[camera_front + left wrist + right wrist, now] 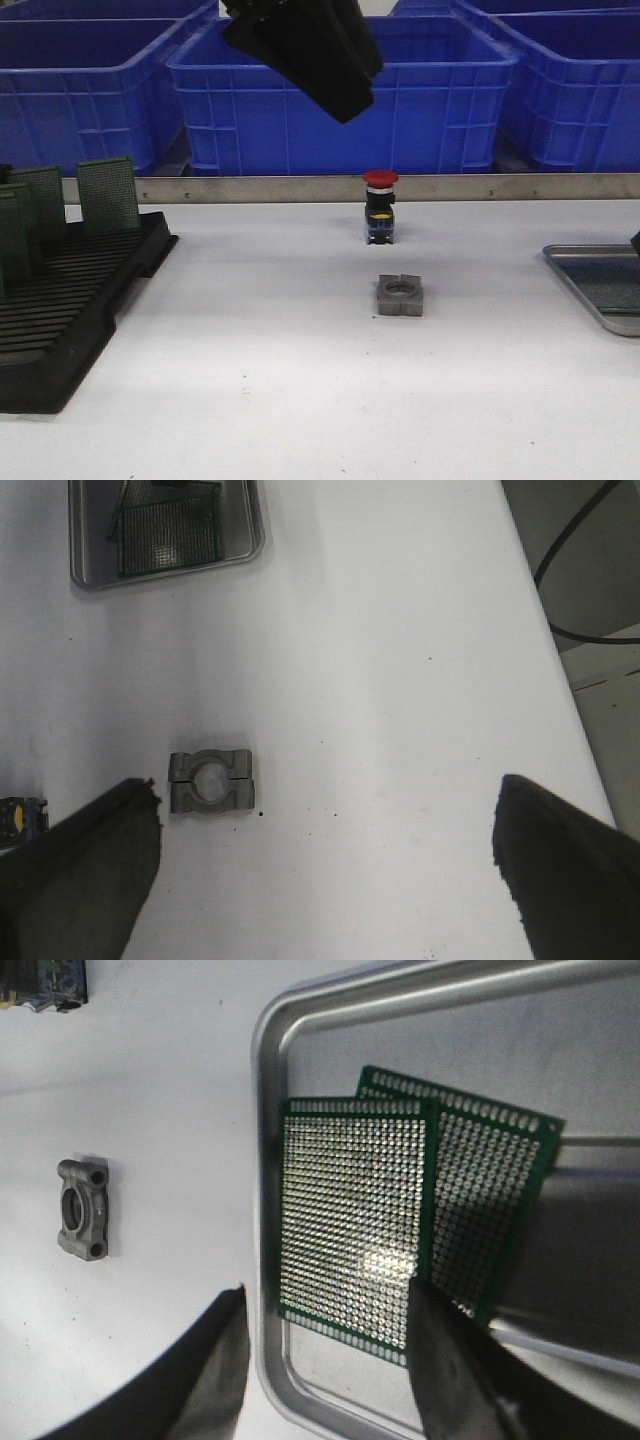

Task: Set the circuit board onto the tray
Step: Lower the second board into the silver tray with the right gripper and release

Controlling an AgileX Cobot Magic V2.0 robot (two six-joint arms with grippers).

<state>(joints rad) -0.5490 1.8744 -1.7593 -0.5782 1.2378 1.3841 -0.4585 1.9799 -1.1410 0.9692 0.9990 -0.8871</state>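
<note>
The silver tray (262, 1160) holds two green circuit boards: one board (350, 1220) lies partly over the other (490, 1190). My right gripper (325, 1360) hangs open above the tray's corner. One finger (200, 1380) is outside the rim and the other finger (450, 1360) is over the upper board's corner. In the front view the tray (590, 262) is at the right edge. My left gripper (345, 95) is high over the table's middle, wide open and empty (325, 830). The tray with the boards also shows in the left wrist view (240, 555).
A black slotted rack (70, 310) at the left holds several more green boards (107, 195). A red-capped push button (380, 205) and a grey metal clamp block (400, 296) stand mid-table. Big blue bins (340, 110) line the back behind a metal rail.
</note>
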